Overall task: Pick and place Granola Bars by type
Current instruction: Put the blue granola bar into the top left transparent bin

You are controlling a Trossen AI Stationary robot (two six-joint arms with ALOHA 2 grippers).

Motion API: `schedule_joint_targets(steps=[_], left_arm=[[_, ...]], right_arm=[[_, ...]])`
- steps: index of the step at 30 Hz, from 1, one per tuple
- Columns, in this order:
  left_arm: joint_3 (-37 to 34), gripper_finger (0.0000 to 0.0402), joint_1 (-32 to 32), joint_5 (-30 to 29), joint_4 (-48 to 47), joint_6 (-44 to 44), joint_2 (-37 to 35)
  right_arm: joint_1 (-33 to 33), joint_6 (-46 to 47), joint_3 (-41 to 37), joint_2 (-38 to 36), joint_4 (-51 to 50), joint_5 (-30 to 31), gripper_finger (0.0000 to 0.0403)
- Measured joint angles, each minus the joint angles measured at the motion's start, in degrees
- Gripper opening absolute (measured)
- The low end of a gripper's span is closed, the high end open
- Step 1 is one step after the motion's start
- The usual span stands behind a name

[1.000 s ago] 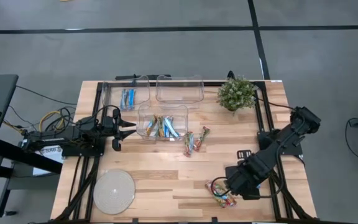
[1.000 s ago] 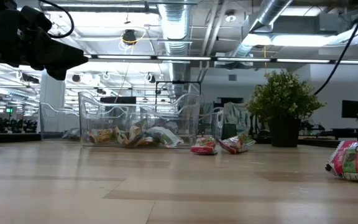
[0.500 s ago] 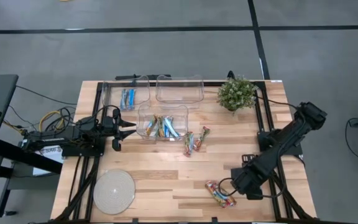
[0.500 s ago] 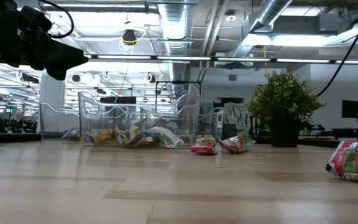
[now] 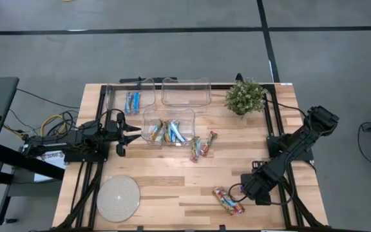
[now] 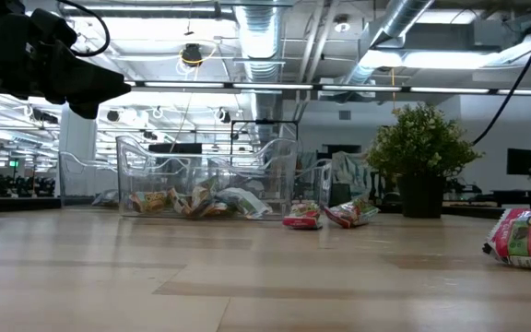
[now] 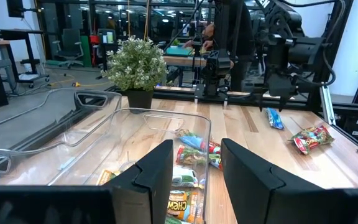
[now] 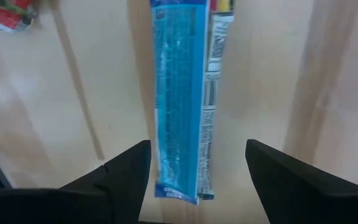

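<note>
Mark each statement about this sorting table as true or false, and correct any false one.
1. The potted plant stands at the table's far right corner. True.
2. The right gripper holds a bar in the air. False: its jaws are open, with the blue bar lying on the wood below.
3. The middle bin holds mixed bars. True.
4. The round pale disc lies inside a bin. False: it lies on the bare table.
5. The left gripper is beside the middle bin. True.
</note>
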Motion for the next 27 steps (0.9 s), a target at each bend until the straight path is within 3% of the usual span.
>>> schedule_joint_targets(steps=[5, 20, 27], left_arm=[[0.0, 0.0128, 0.0, 0.0, 0.0, 0.0, 0.0], [0.0, 0.0128, 0.0, 0.0, 0.0, 0.0, 0.0], [0.0, 0.0128, 0.0, 0.0, 0.0, 0.0, 0.0]], right_arm=[[0.4, 0.0, -1.1, 0.0, 3.3, -2.6, 0.0255], [-1.3, 2.9, -1.5, 5.6, 7.0, -1.9, 0.0252], [-1.3, 3.0, -1.5, 5.7, 6.6, -1.1, 0.0193]])
